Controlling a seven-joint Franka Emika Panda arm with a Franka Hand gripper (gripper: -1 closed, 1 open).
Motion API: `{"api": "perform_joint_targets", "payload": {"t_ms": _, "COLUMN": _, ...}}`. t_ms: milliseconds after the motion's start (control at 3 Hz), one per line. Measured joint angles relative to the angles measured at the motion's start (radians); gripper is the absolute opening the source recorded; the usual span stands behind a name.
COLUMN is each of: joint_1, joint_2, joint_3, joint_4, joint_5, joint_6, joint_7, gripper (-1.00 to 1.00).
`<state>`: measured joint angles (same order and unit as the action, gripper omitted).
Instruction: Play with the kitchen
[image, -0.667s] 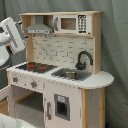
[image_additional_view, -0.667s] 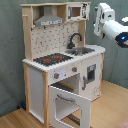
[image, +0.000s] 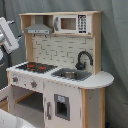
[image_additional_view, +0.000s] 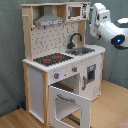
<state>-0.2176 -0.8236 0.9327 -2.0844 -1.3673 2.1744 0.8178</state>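
Both exterior views show the kitchen (image: 60, 70) (image_additional_view: 62, 65) standing on a wooden floor (image_additional_view: 112, 107) before a grey curtain backdrop (image: 112, 50), filling most of each picture. Its upper shelf carries the grey hood (image: 39, 29) (image_additional_view: 48, 20) at one end and a white microwave panel (image: 70, 23) (image_additional_view: 75, 11) at the other, above a backsplash (image: 55, 50) printed like pale bricks. On the counter (image: 102, 79) (image_additional_view: 37, 61), the black stovetop (image: 34, 66) (image_additional_view: 52, 59) with red burners sits toward the hood end, and the steel sink (image: 71, 74) (image_additional_view: 82, 50) lies beside it toward the rounded end, with the black faucet (image: 83, 60) (image_additional_view: 74, 39) at the counter's back edge. In the second exterior view the oven door (image_additional_view: 69, 104) hangs open, swung outward to the side below the stovetop. The white robot arm (image: 7, 37) (image_additional_view: 107, 25) is near the kitchen's upper part, at the first exterior view's left and the second exterior view's right; I cannot tell how the gripper stands.
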Motion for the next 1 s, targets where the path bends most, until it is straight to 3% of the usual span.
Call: {"api": "perform_joint_targets", "payload": {"t_ms": 1000, "joint_1": -0.167, "joint_2": 0.086, "joint_3": 0.204, "joint_4": 0.174, "joint_5": -0.005, "joint_6": 0.003, "joint_7": -0.037, "gripper": 1.00}}
